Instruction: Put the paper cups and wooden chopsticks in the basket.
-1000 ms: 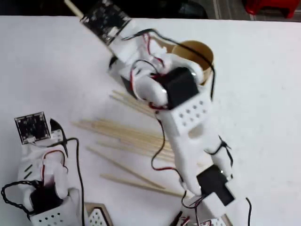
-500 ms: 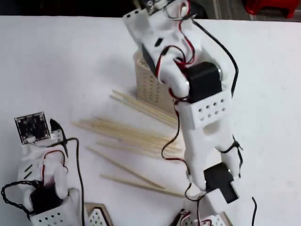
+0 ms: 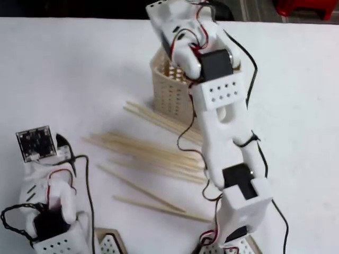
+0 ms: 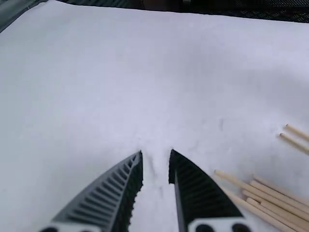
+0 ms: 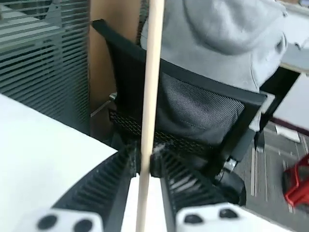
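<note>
The right claw (image 5: pixel 145 157) grips one chopstick (image 5: pixel 153 72) upright, its arm over the basket (image 3: pixel 170 92) at the far middle of the table (image 3: pixel 63 63). I'd get the stick's lower end inside the rim before letting go. The pile (image 3: pixel 151 153) of loose sticks lies just near of the basket. The left claw (image 4: pixel 155 166), narrow and empty, sits near left by the pile's ends.

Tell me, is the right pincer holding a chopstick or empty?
Holding one: the right pincer is shut on a wooden chopstick, seen in its wrist view.
</note>
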Tool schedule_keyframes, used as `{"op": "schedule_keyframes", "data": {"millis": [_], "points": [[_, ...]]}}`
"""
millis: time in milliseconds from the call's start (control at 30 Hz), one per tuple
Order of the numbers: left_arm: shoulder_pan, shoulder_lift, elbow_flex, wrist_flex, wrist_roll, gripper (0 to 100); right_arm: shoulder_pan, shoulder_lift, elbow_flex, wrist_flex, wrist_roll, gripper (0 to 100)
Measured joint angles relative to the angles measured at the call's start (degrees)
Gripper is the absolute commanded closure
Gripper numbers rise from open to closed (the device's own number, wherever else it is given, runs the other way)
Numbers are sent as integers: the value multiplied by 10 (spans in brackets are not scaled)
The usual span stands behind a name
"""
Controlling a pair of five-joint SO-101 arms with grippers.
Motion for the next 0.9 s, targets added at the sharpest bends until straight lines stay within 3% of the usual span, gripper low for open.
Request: {"op": "schedule_keyframes", "data": {"millis": [300,633,900], "points": [[0,0,0,-4,0,890,2,4,79,-10,-4,981],[0,0,0,-4,0,890,4,-40,318,-141,-4,978],[0,0,0,-4,0,890,2,-91,346,-127,-4,815]]}}
